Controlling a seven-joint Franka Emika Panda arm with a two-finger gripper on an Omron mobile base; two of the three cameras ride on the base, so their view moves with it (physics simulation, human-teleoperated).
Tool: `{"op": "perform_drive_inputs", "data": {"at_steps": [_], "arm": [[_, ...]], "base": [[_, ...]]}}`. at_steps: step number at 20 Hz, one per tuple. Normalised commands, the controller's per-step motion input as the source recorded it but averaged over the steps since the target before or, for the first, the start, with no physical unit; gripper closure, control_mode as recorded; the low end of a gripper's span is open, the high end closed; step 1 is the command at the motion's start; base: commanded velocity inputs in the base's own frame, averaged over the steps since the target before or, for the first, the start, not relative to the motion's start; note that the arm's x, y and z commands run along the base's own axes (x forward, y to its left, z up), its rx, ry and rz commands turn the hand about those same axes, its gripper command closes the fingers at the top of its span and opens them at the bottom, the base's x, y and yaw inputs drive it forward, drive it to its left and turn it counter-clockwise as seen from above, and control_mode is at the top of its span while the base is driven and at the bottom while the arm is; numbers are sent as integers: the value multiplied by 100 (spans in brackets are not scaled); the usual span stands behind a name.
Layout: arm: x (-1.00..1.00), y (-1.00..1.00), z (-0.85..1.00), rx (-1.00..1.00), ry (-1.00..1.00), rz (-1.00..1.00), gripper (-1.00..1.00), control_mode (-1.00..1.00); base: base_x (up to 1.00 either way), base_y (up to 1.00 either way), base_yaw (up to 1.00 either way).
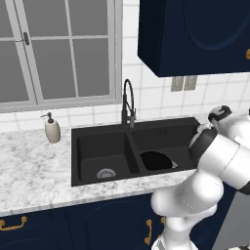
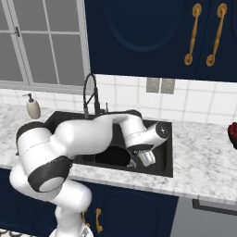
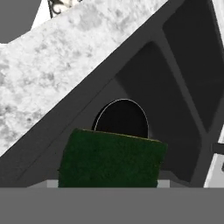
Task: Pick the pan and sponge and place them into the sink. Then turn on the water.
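Marble counter, sink: pan in, centre-right; gripper grasping sponge lower centre, undropped; faucet dry.

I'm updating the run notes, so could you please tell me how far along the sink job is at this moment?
Done: the pan lies in the right basin of the sink. In hand: the gripper holds the sponge over that basin, above the pan, not yet released. Left: dropping the sponge in and turning on the water; no stream comes from the faucet.
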Motion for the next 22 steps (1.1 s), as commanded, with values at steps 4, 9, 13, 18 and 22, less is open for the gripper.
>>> {"op": "perform_drive_inputs", "data": {"at_steps": [4,9,13,18,22], "arm": [[22,51,11,-12,5,12,100,-100],[26,50,1,-11,12,6,100,-100],[30,54,-1,-10,10,5,100,-100],[33,37,-14,-5,16,8,100,-100],[29,30,-42,-3,17,6,100,-100]], "base": [[0,0,0],[0,0,0],[0,0,0],[0,0,0],[0,0,0]]}}
